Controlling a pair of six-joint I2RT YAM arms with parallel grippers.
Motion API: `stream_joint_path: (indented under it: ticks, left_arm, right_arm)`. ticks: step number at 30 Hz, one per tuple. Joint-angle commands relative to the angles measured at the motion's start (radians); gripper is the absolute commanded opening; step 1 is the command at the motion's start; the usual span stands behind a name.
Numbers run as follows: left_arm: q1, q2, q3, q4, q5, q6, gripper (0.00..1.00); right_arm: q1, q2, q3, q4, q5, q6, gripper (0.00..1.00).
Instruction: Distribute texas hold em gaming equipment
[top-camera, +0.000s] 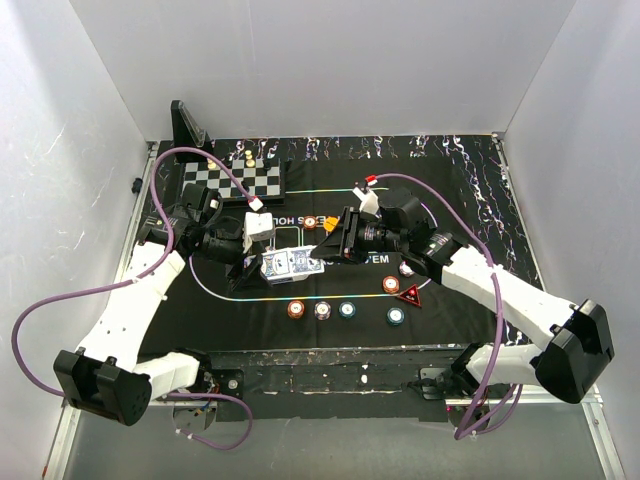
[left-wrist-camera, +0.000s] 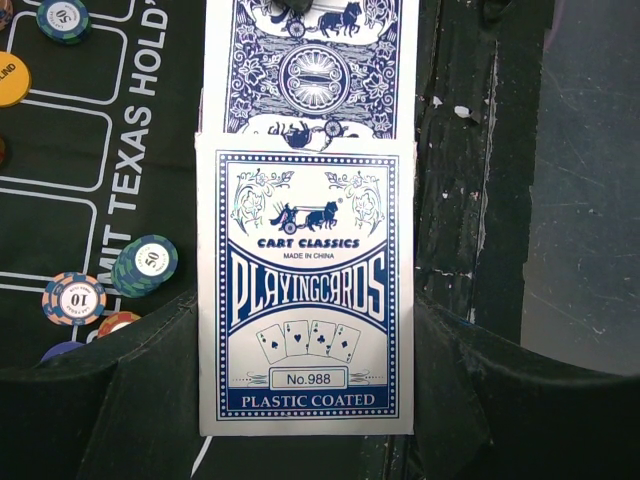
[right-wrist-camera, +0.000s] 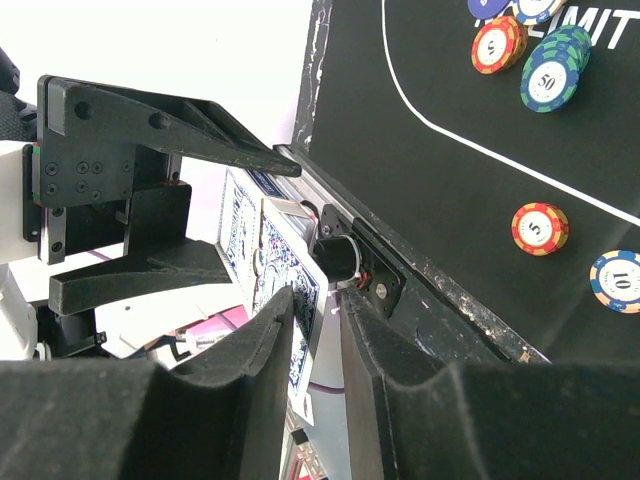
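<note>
Playing cards (left-wrist-camera: 310, 70) protrude from the card box (left-wrist-camera: 305, 300), clamped in left gripper (left-wrist-camera: 305, 345) jaws above mid poker mat (top-camera: 460, 210); judged step: deck extraction, right gripper (right-wrist-camera: 318, 335) jaws narrowly apart around the card edges, pinch unclear, so next needs firm closure and a straight pull; card count hidden.

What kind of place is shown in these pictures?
Likely a robot test cell, not a casino: white walls enclose two arms, a poker mat, chips and a card box.

Card box (left-wrist-camera: 305, 300): "CART CLASSICS", "No.988"
</note>
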Motion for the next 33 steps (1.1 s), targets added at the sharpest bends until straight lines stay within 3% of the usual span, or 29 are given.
stream_joint_path:
  ticks: [1,15,26,33]
  left_arm:
    - [-0.004,-0.03,0.024,0.022,0.055,-0.006,0.44]
    - [-0.004,-0.03,0.021,0.037,0.057,-0.017,0.44]
    - [-0.004,-0.027,0.017,0.037,0.051,-0.012,0.44]
    - [-0.004,-0.024,0.016,0.037,0.048,-0.011,0.44]
  right_arm:
    - [-0.016,-0.046,-0.009,-0.015,0.017,-0.019,0.32]
    - [-0.053,-0.104,-0.036,-0.037,0.02,-0.018,0.27]
    - [-0.101,-0.152,-0.041,-0.052,0.0,-0.01,0.15]
    - [-0.139,-0.186,-0.059,-0.006,-0.046,0.042,0.01]
